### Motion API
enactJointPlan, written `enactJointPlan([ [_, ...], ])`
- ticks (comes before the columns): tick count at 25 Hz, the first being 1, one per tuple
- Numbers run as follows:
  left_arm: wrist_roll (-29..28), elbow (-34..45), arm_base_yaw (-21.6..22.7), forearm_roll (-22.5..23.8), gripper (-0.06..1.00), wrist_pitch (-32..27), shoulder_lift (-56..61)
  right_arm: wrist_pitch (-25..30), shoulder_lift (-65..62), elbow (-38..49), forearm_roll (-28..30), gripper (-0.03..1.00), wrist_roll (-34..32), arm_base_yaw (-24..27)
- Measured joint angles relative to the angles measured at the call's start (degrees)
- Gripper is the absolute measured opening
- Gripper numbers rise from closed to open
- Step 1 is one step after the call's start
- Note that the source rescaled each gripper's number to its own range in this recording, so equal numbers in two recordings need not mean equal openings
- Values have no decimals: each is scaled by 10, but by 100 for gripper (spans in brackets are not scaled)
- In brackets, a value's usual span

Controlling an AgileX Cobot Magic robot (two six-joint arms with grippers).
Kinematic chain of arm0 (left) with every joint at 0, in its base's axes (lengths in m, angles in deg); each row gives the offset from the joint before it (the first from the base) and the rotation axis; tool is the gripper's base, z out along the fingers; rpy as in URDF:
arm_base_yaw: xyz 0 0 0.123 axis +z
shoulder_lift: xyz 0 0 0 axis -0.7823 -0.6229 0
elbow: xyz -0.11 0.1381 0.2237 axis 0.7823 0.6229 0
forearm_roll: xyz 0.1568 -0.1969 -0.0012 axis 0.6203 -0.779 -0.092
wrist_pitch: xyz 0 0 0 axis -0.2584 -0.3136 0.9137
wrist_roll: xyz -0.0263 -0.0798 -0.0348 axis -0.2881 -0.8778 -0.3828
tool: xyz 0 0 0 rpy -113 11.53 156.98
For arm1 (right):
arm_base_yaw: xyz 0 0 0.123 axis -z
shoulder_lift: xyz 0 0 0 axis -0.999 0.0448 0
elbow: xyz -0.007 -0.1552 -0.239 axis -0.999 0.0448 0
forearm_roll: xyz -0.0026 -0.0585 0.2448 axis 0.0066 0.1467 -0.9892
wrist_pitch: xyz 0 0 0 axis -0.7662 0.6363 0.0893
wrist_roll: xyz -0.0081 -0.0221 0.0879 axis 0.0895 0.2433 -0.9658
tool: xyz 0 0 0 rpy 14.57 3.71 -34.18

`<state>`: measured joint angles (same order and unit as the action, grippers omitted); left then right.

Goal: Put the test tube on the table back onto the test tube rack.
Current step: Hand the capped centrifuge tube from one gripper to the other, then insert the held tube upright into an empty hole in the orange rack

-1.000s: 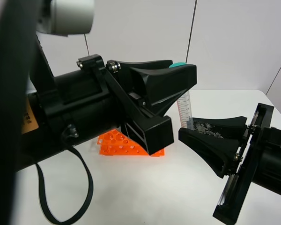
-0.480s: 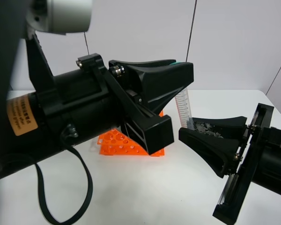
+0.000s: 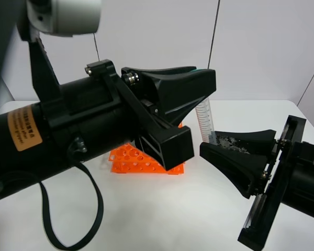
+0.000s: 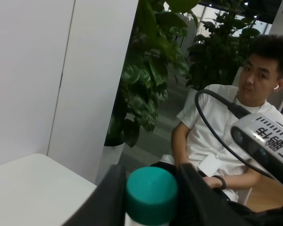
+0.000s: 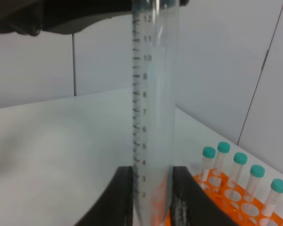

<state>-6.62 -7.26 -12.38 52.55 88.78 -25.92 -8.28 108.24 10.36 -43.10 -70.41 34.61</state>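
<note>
step: mid-air handover, by my read. The test tube (image 3: 205,123) is off the table (image 3: 162,214) and not yet in the test tube rack (image 3: 126,159).
tube: upright, right of centre in the exterior high view, teal cap up. The clear graduated body shows there; the cap is mostly hidden behind the left gripper.
left gripper (image 3: 201,83): narrow. In the left wrist view its fingers (image 4: 111,197) sit against both sides of the cap with no gap showing, so it looks like a grip on the cap.
right gripper (image 3: 205,149): narrow. In the right wrist view its fingers (image 5: 125,197) hug the tube's lower end on both sides, so it looks clamped too.
load: can't tell which arm is carrying the weight.
rack: orange, centre-left in the exterior high view, mostly hidden by the left arm. It shows at lower right of the right wrist view, with a row of teal-capped tubes (image 5: 239,167) already seated and open holes in front of them.
next: one gripper has to open and back straight off without tipping the tube. The other then carries it over a free hole, tip down and vertical.
needs: confirm a firm hold before the release, clear the seated caps, line the tip up with the hole, then lower.
risk: a cap-only grip lets the body swing, so the tip could miss the hole.
</note>
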Motion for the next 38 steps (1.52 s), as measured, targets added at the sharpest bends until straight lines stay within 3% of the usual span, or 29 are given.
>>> enactJointPlan([
  [2, -1, 0, 0, -1, 0, 0, 0, 0, 0, 0, -2, 40, 0, 0],
  [4, -1, 0, 0, -1, 0, 0, 0, 0, 0, 0, -9, 79, 2, 0],
  [6, -1, 0, 0, -1, 0, 0, 0, -1, 0, 0, -13, 95, 2, 0],
  [7, -1, 0, 0, -1, 0, 0, 0, -1, 0, 0, -15, 97, 2, 0],
  [10, -1, 0, 0, -1, 0, 0, 0, 5, 0, 0, -17, 100, 2, 11],
  [15, 6, 0, 0, -2, 0, 3, 0, 53, 0, 0, -48, 100, 3, 95],
  [18, 19, 0, 0, -4, 0, 4, 0, 120, 0, -9, -59, 100, 2, 154],
  [25, 26, 0, 20, -6, 0, 5, 0, 250, 0, -38, -47, 100, 1, 221],
  [30, 23, 0, 20, -7, 0, 6, 0, 279, 0, -38, -40, 90, -14, 303],
  [38, 23, 0, 20, -7, 0, 8, 0, 309, 0, -68, -32, 89, -46, 418],
])
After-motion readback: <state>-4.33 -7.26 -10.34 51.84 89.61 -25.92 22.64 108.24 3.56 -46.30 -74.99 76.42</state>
